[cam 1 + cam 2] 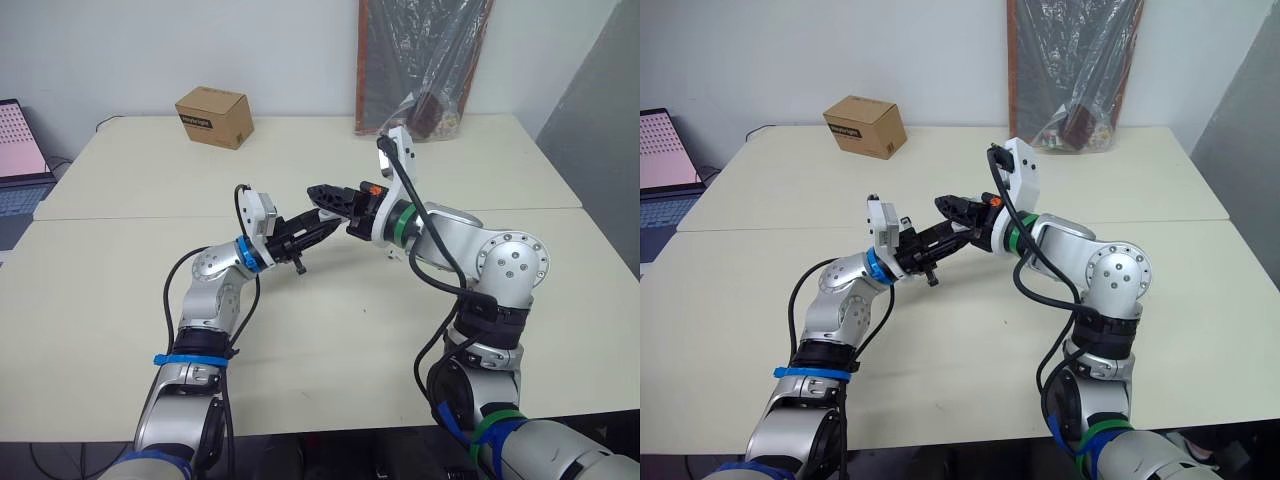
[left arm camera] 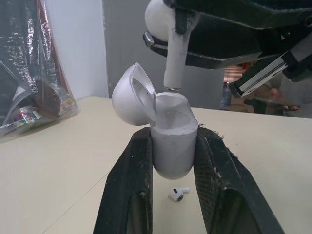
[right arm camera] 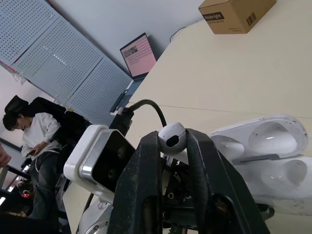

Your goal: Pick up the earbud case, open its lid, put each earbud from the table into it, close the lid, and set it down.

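Office-lab: pegboard panels (image 3: pixel 73 63), laptop (image 3: pixel 139 55).

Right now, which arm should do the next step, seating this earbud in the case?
Right. The right gripper is shut on an earbud, its stem just above the earbud case, which the left gripper holds with the lid open. A second earbud lies on the table.

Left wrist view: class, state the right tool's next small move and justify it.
Probably the right tool should lower its white stemmed earbud straight into the white plastic earbud case: the stem tip hangs just above the case's mouth, the lid is swung open, and the left tool clamps the case.
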{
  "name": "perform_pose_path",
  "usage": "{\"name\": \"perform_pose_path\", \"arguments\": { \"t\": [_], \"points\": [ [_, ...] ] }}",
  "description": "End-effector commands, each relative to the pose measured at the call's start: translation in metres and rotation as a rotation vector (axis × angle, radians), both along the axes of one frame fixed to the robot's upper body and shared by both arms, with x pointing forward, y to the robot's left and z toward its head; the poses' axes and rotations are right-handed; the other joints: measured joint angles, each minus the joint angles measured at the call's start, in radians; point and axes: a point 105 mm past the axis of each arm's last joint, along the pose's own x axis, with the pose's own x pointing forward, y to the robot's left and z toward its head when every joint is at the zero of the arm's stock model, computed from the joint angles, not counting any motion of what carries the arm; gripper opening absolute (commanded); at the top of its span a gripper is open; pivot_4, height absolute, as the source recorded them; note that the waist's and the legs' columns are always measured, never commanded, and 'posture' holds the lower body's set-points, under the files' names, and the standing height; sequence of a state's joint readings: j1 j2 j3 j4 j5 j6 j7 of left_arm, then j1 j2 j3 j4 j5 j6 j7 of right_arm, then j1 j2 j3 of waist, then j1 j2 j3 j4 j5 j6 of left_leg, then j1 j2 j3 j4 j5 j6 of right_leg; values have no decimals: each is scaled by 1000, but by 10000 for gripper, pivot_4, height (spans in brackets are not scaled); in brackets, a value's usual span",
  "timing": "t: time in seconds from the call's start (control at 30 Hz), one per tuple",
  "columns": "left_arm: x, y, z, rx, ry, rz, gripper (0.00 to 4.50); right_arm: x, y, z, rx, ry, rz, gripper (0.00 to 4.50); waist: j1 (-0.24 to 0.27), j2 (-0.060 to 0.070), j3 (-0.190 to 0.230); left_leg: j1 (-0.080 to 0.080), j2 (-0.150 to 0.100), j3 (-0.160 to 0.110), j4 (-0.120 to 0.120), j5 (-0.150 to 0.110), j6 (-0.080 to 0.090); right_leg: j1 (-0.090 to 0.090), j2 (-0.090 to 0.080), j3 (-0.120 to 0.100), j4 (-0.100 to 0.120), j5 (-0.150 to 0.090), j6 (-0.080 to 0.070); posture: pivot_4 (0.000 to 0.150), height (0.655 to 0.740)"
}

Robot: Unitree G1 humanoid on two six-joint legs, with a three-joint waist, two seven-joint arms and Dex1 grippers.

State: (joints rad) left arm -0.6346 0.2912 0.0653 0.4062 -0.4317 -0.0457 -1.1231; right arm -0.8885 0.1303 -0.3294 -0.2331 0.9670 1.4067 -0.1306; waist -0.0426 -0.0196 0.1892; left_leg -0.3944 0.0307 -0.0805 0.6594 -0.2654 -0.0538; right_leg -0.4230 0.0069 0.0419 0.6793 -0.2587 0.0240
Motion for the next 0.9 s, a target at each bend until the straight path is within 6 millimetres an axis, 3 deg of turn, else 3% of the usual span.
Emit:
{"name": "perform_pose_path", "arguments": {
  "t": [0.03, 0.57, 0.9],
  "points": [
    [-2, 3, 13, -16, -46, -2, 8568, -5, 1, 8, 31, -34, 19, 3735, 0, 0, 0, 0, 0, 0, 0, 0, 0, 0, 0, 0, 0, 0, 0, 1500, 7400],
    [-6, 3, 20, -31, -49, -15, 8568, -1, -4, 0, 20, -16, -10, 3735, 0, 0, 0, 0, 0, 0, 0, 0, 0, 0, 0, 0, 0, 0, 0, 1500, 7400],
    [-8, 7, 14, -15, -41, -6, 8568, 1, -8, 2, 20, -25, -21, 3735, 0, 0, 0, 0, 0, 0, 0, 0, 0, 0, 0, 0, 0, 0, 0, 1500, 7400]
  ]
}}
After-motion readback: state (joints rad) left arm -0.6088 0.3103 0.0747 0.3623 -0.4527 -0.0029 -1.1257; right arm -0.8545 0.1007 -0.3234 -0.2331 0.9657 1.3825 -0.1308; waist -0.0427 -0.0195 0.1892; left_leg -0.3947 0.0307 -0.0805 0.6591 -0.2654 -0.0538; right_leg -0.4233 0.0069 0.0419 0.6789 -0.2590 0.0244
